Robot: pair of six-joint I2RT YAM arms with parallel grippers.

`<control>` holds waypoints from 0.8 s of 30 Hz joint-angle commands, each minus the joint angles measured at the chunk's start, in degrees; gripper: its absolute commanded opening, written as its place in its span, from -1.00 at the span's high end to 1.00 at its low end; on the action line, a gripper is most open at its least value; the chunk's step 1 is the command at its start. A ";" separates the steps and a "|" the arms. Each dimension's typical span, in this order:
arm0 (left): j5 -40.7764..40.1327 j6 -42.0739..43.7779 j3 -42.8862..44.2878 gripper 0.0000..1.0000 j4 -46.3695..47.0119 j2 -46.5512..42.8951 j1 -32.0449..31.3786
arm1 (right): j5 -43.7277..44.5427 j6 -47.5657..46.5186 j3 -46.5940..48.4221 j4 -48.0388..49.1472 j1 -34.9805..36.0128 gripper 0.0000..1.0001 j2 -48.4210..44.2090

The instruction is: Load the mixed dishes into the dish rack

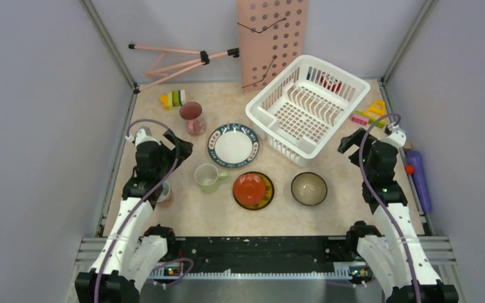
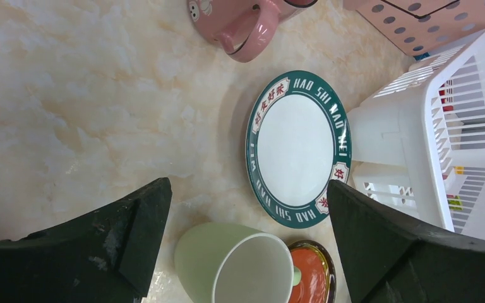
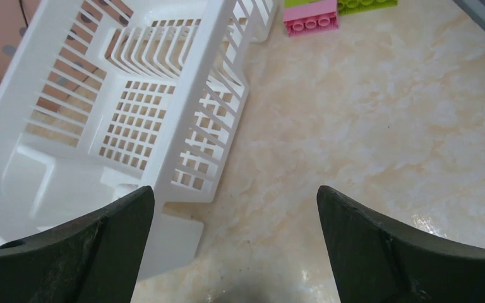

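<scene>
Loading has not yet begun, as I judge it. The large white slotted plastic dish rack stands askew toward the far right corner of the marbled tabletop, and I can make out no dish in it. Every dish I can see rests on the tabletop.

The left claw hangs over the left half of the tabletop, spread wide and holding nothing. Just beyond its tips, toward the middle of the tabletop, lies the round white plate with a dark green lettered rim, flat and just beside the rack's near left corner. The light green ceramic mug stands nearer the near edge, close beside the plate but apart from it. Both sit between the line of the two fingers rather than within their reach.

The right claw hovers by the right edge, equally wide and empty. Its wrist view shows the rack's right wall to one side and bare tabletop below.

The next move looks to be the left arm's: come down over the mug or plate and close on a rim. The flat plate would need a finger worked under its edge, so the mug seems the easier pick.

A small red plate and a dark bowl with a pale inside wait toward the near edge. A pinkish cup stands toward the far left.
</scene>
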 commanded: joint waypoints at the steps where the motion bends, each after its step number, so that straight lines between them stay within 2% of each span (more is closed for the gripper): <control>1: -0.53 1.51 0.56 -0.96 0.97 -2.27 -0.05 | 0.48 -0.42 3.53 -0.09 0.22 -0.97 -0.18; 5: 1.81 4.62 0.71 -0.94 0.05 -3.11 -0.04 | -0.04 -0.84 4.76 -1.79 0.22 -0.97 0.14; 11: 6.95 9.16 4.23 -0.84 -4.84 0.32 -0.07 | -1.67 -1.75 6.70 -2.87 0.22 -0.97 0.25; 14: 9.39 13.70 7.76 -0.70 -10.62 3.84 -0.12 | -3.29 -0.40 7.68 -4.13 0.22 -0.97 0.44; 18: 8.35 18.84 11.51 -0.69 -18.45 6.98 -0.91 | -8.24 -0.27 8.58 -4.39 1.07 -0.97 1.13; 24: 7.53 18.81 12.02 -0.70 -22.32 9.24 -6.97 | -10.45 -0.80 11.00 -5.41 2.66 -0.97 2.53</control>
